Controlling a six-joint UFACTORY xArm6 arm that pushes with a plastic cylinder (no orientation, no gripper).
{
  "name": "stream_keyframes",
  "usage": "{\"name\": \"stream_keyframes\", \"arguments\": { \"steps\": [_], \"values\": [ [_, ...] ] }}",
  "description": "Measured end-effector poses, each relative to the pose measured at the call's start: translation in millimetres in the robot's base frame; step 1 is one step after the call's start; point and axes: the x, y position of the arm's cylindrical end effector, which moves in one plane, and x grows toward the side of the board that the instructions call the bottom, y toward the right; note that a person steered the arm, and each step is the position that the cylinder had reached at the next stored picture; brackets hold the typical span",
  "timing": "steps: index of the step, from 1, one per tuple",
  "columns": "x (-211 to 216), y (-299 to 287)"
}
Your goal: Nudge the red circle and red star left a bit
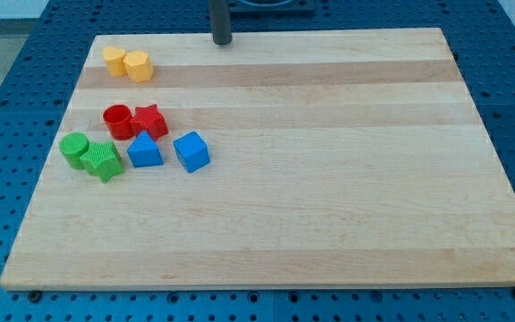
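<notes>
Resting near the top edge of the wooden board (329, 179), my tip (223, 41) is seen left of the edge's middle, well apart from every block. No fingers are carried by the rod, so no opening can be reported. The red circle (117, 121) and the red star (149, 120) are placed side by side, touching, toward the board's left edge, with the circle on the left. Two yellow blocks, one (114, 60) touching the other (138, 66), are found near the top left corner. Below the red pair, a green round block (75, 149) and a green star-like block (104, 161) are set against each other; a blue triangle (145, 150) and a blue cube (191, 151) are located just to their right, slightly apart. A blue perforated table (7, 107) is visible around the board.
</notes>
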Motion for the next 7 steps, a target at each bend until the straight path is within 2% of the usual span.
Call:
{"name": "stream_keyframes", "arguments": {
  "steps": [5,7],
  "values": [
    [2,0],
    [15,3]
  ]
}}
